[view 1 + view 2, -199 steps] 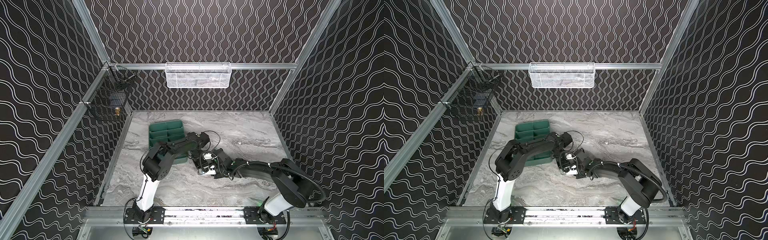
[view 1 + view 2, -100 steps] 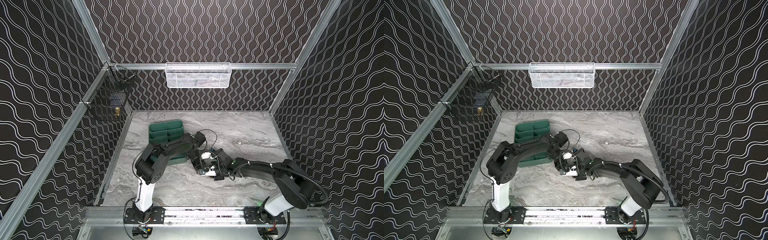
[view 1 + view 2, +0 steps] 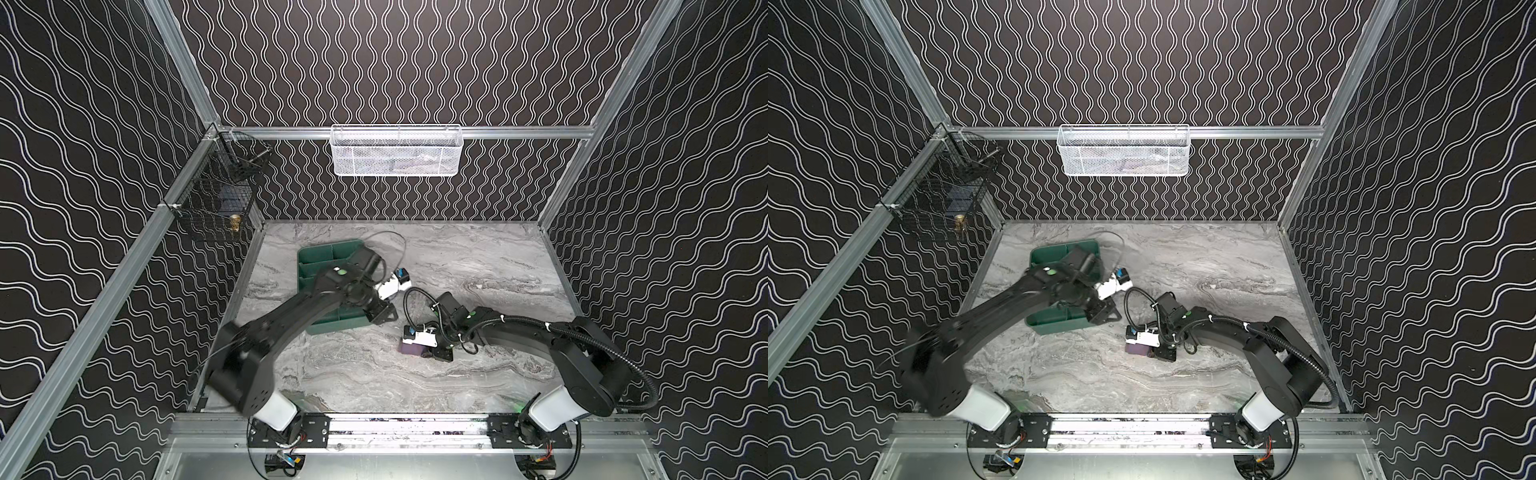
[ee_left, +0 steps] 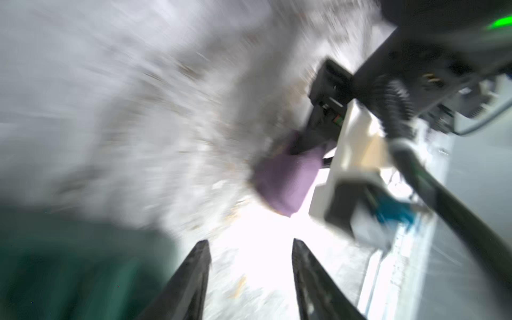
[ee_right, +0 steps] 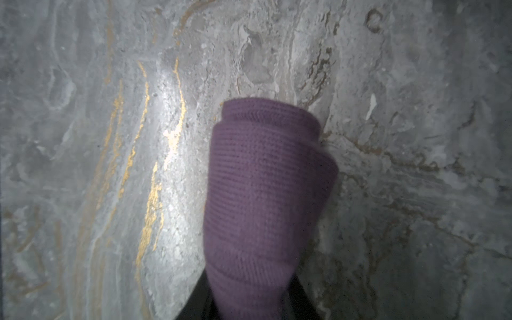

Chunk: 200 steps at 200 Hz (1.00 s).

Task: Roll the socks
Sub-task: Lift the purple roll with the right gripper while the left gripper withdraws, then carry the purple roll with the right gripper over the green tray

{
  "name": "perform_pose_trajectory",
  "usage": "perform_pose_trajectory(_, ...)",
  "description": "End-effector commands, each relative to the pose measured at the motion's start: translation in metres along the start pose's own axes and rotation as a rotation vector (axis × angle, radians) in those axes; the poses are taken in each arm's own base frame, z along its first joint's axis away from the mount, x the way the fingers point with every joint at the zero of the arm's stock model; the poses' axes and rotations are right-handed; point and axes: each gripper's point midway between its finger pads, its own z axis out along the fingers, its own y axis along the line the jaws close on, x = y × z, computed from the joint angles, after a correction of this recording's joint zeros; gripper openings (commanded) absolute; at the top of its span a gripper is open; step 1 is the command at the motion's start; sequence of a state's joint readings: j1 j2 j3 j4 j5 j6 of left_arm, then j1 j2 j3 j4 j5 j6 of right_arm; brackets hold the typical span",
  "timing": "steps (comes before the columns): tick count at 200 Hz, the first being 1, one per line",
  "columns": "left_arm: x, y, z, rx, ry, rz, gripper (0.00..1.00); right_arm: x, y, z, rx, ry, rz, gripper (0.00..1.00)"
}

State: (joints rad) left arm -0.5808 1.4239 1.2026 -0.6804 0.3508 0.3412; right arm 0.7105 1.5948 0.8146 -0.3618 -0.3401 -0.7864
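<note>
The socks show as one purple ribbed roll (image 5: 263, 194), lying on the marble table near the middle, seen in both top views (image 3: 409, 347) (image 3: 1136, 348). My right gripper (image 5: 250, 279) is shut on the near end of the roll, low over the table (image 3: 422, 351). My left gripper (image 4: 249, 243) is open with nothing between its fingers. It hovers by the front corner of the green tray (image 3: 332, 328), a short way behind and left of the roll (image 4: 282, 177), not touching it. The left wrist view is blurred by motion.
The green divided tray (image 3: 1054, 326) stands left of centre, partly under my left arm. A white mesh basket (image 3: 395, 151) hangs on the back rail and a black wire basket (image 3: 216, 208) in the left corner. Bare marble (image 3: 498, 266) spreads to the right and front.
My left gripper has opened and drawn back from the roll towards the tray, and its arm has swung out to the left. My right gripper stays shut on the purple roll.
</note>
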Motion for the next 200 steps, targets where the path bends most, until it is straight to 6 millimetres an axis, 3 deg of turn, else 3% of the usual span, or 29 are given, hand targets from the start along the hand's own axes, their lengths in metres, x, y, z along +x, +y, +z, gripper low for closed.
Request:
perform_pose_trajectory(1,-0.024,0.031,-0.053,-0.293,-0.165,0.035,0.56,0.01,0.019,-0.001,-0.132,0.02,0.102,0.0)
perform_pose_trajectory(36,-0.015,0.033,-0.152,-0.597,-0.329,0.07,0.61,0.004,0.006,0.001,-0.171,0.008,0.157,0.0)
perform_pose_trajectory(52,0.001,0.029,-0.178,-0.667,-0.36,0.041,0.62,0.002,-0.002,0.001,-0.159,0.007,0.166,0.0)
perform_pose_trajectory(69,0.02,0.024,-0.192,-0.702,-0.37,-0.005,0.62,-0.006,-0.012,-0.006,-0.122,-0.023,0.158,0.0)
perform_pose_trajectory(111,0.055,0.019,-0.2,-0.749,-0.348,-0.069,0.58,-0.048,-0.03,-0.042,-0.024,-0.163,0.081,0.0)
perform_pose_trajectory(117,0.058,0.02,-0.2,-0.755,-0.344,-0.08,0.59,-0.067,-0.039,-0.056,0.01,-0.212,0.051,0.0)
perform_pose_trajectory(150,0.076,0.033,-0.199,-0.834,-0.27,-0.152,0.61,-0.122,-0.055,-0.101,0.092,-0.393,-0.057,0.0)
perform_pose_trajectory(171,0.08,0.05,-0.198,-0.922,-0.227,-0.21,0.58,-0.159,-0.074,-0.12,0.153,-0.511,-0.134,0.0)
perform_pose_trajectory(200,0.069,0.067,-0.19,-0.972,-0.215,-0.209,0.58,-0.201,-0.106,-0.124,0.198,-0.577,-0.196,0.0)
